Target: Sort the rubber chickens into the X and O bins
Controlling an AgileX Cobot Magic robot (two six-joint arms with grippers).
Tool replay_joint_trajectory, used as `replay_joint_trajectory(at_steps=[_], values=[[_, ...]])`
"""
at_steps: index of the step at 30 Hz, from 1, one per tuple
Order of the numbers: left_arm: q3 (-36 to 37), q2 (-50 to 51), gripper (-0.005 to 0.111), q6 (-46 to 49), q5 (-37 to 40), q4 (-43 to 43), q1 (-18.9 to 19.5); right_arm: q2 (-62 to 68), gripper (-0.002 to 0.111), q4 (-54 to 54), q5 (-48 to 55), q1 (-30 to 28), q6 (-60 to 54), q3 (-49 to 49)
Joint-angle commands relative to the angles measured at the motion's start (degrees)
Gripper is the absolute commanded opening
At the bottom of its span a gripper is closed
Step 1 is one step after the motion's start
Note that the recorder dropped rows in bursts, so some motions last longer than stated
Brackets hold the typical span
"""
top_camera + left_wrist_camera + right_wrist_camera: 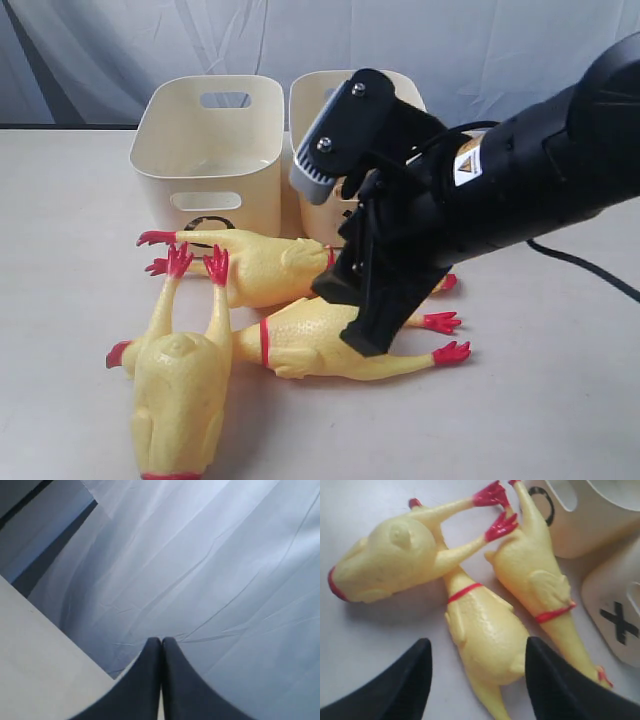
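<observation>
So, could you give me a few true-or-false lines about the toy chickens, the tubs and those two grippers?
1. Three rubber chickens lie on the table. True.
2. The right gripper is holding a chicken. False: it is open above the middle chicken and holds nothing.
3. The left gripper is shut. True.
4. Both tubs carry the same mark. False: one is the O bin, the other the X bin.
</observation>
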Motion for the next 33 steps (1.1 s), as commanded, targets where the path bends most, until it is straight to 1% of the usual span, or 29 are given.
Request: replay_joint_trajectory(at_steps=[1,3,6,9,12,14,16,19,20,22,25,28,30,33], values=[[-5.9,0.3,0.0,-1.4,8.9,6.1,0.0,-3.1,0.053,-11.9,1.2,0.0,10.4,-0.2],[-8.6,1.3,0.0,-0.8,12.1,7.7,0.0,-4.2,0.053,-13.8,1.1,0.0,13.4,-0.2],[-13.3,5.3,0.0,5.3,15.7,8.1,0.0,-5.4,0.053,-14.0,1.1,0.0,14.0,-0.2],[-17.7,11.1,0.0,13.1,20.8,5.6,0.0,-6.0,0.053,-14.0,1.0,0.0,14.0,-0.2],[-21.9,18.7,0.004,28.1,28.0,-0.6,0.0,-6.0,0.053,-14.0,1.1,0.0,14.1,-0.2],[-24.8,24.9,0.007,37.8,34.4,-4.4,0.0,-6.0,0.053,-14.0,1.3,0.0,14.1,-0.2],[-27.2,30.9,0.01,46.8,40.3,-4.8,0.0,-6.0,0.053,-14.0,1.5,0.0,14.1,-0.2],[-29.3,37.8,0.015,56.3,44.9,-5.6,-0.5,-6.0,0.053,-14.0,2.1,0.0,14.1,-0.2],[-29.5,39.8,0.017,58.9,45.1,-6.5,-1.1,-6.0,0.053,-14.0,2.1,0.0,14.1,-0.2],[-29.6,43.4,0.026,65.5,45.5,-8.4,-2.4,-6.0,0.053,-14.0,2.1,0.0,14.1,-0.2],[-29.6,47.8,0.043,79.1,46.4,-9.1,-4.0,-6.0,0.053,-14.0,2.1,0.0,14.1,-0.2],[-29.6,52.1,0.054,83.9,46.1,-10.6,-7.0,-6.0,0.053,-14.0,2.0,0.0,14.1,-0.2],[-29.6,55.5,0.056,86.1,45.4,-10.5,-9.0,-6.0,0.053,-14.0,1.9,0.0,14.1,-0.2],[-29.6,60.1,0.057,87.3,44.1,-8.6,-11.7,-6.0,0.053,-14.0,1.9,0.0,14.1,-0.2]])
